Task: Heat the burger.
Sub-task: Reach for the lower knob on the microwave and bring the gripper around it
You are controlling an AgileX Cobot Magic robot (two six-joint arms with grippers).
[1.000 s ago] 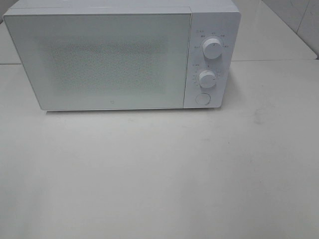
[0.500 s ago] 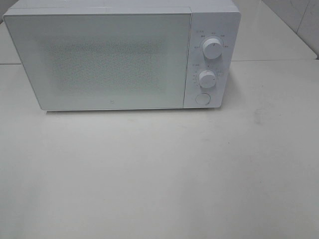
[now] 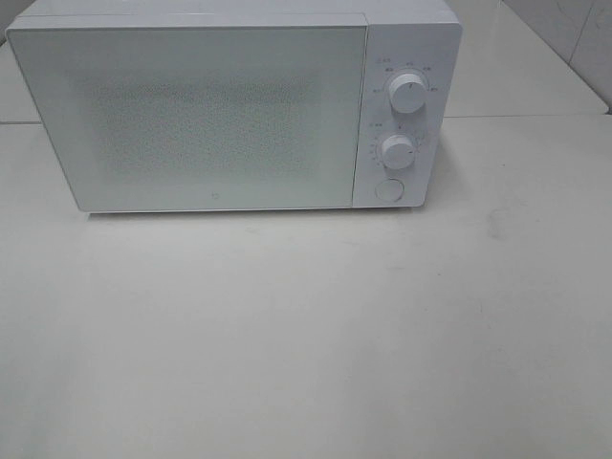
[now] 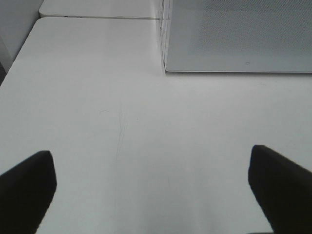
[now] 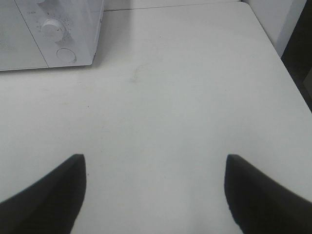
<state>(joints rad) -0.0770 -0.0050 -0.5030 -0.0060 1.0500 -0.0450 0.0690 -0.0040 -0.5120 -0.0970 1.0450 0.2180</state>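
Two empty hands, left hand [image 4: 151, 163] and right hand [image 5: 154, 163], stand wide open before the shut white boxy microwave [image 3: 191, 115]. The burger is unseen; opening the door [image 3: 191, 172] probably comes next.

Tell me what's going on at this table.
A white microwave stands closed on the table. The left gripper and right gripper both hover open above the table in front of it, holding nothing. No burger shows in any view; whether it is inside the microwave cannot be told.
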